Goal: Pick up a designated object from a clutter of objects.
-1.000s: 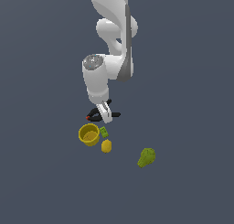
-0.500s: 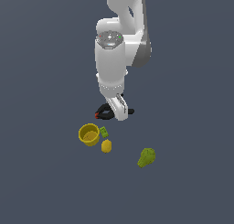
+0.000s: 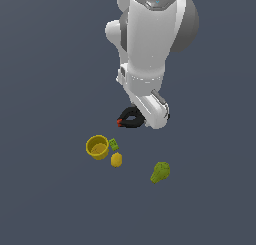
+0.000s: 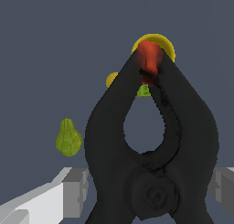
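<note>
Clamp: the black spring clamp (image 4: 151,154) is matte and slightly rough-edged, two arms curving around a teardrop gap to meet at red-orange tips; a round pivot at its base; in the exterior view it (image 3: 131,118) sits up off the bench, at the end of the arm
Gripper: the gripper (image 4: 151,191) has grey blocky fingers (image 4: 75,191) on either side of the clamp's handle end, closed on it and holding it
Cup: the yellow cup (image 3: 97,147) is round, smooth, open-topped; on the bench, below the clamp
Block: the small green block (image 3: 114,144) is just beside the cup
Ball: the yellow ball (image 3: 116,160) is lemon-like; near the block
Lump: the green pear-shaped lump (image 3: 160,172) has a faceted surface; well apart towards the exterior view's right
In the way: in the wrist view the clamp partly hides the cup (image 4: 160,42)
Bench: the bench (image 3: 50,199) is flat, dark grey-blue
</note>
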`<act>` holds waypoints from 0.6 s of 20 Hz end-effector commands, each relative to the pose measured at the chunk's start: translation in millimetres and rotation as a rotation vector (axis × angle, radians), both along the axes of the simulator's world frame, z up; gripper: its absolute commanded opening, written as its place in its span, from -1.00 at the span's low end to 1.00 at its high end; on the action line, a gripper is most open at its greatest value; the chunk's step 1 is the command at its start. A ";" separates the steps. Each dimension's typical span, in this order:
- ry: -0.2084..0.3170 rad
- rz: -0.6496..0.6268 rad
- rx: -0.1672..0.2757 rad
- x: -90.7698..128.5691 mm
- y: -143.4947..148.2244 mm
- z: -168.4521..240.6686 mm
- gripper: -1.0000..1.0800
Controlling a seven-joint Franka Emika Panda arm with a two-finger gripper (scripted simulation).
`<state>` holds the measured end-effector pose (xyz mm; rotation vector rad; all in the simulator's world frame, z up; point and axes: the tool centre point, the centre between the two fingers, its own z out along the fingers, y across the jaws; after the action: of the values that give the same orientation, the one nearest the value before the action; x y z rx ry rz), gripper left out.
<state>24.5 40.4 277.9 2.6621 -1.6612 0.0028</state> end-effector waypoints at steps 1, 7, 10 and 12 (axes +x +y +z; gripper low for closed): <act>-0.001 -0.001 0.000 9.7 13.2 19.5 -1.00; -0.001 0.000 0.002 30.3 40.5 57.5 -1.00; -0.001 0.000 0.002 39.7 52.5 74.3 -1.00; 0.000 0.000 0.003 45.6 59.9 84.8 -1.00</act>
<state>65.5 94.6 353.4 2.6635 -1.6612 -0.0001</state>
